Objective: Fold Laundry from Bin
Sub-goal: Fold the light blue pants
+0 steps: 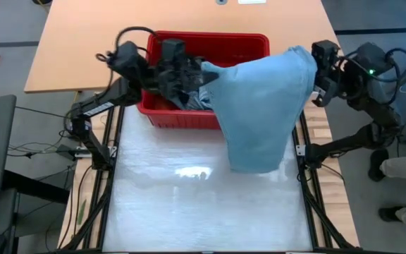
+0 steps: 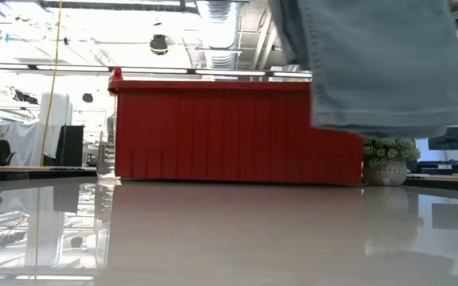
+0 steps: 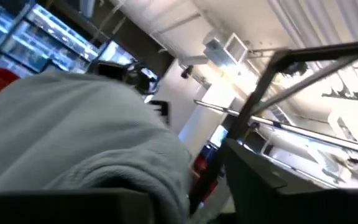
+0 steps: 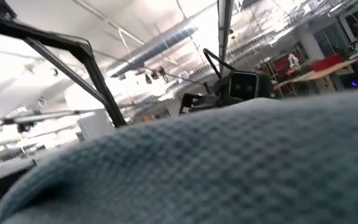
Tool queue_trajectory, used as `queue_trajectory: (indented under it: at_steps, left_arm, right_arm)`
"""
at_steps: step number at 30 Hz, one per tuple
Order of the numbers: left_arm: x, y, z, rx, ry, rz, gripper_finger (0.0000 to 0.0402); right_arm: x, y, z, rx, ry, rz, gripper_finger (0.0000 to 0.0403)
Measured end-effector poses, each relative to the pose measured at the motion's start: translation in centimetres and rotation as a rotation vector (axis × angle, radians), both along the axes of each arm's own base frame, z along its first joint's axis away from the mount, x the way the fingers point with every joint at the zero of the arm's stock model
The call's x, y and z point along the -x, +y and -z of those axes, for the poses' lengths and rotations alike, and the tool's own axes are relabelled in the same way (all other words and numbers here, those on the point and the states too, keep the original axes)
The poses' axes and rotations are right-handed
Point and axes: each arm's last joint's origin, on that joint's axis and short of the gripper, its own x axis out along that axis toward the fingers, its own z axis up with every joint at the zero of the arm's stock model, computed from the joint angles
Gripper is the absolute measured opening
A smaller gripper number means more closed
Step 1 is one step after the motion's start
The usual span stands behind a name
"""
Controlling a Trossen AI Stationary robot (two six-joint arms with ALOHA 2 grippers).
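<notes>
Above the red plastic bin (image 1: 242, 44), light blue-grey soft garment (image 1: 259, 106) hangs from right fingers (image 1: 318, 74) clenched on it; left fingers' (image 1: 189, 70) state unclear. Risk: trailing hem snags the rim.

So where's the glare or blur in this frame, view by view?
High view: ceiling lights glare off the glossy table. Low view: table mirrors the red bin; room behind is blown out. Left wrist view: bright, washed-out background, garment soft. Right wrist view: garment's weave up close, soft at the edges.
</notes>
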Motion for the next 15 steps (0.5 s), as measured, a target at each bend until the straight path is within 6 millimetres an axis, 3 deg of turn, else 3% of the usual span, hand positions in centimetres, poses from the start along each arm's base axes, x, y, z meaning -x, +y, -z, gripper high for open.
queue_trajectory:
  at_steps: [6,10,15]
  left_arm:
    - [1.4,-0.4,0.1,-0.101,0.097,0.057,0.0196]
    - [1.9,-0.8,0.8,-0.101,0.221,0.012,0.0206]
    - [1.7,0.6,3.0,-0.038,0.457,-0.054,0.0207]
  right_arm:
    - [0.3,-0.1,4.4,-0.136,-0.085,-0.009,0.0020]
    - [0.3,-0.2,6.9,-0.264,-0.212,-0.051,0.0020]
    - [-0.5,0.1,8.1,-0.322,-0.296,-0.104,0.0020]
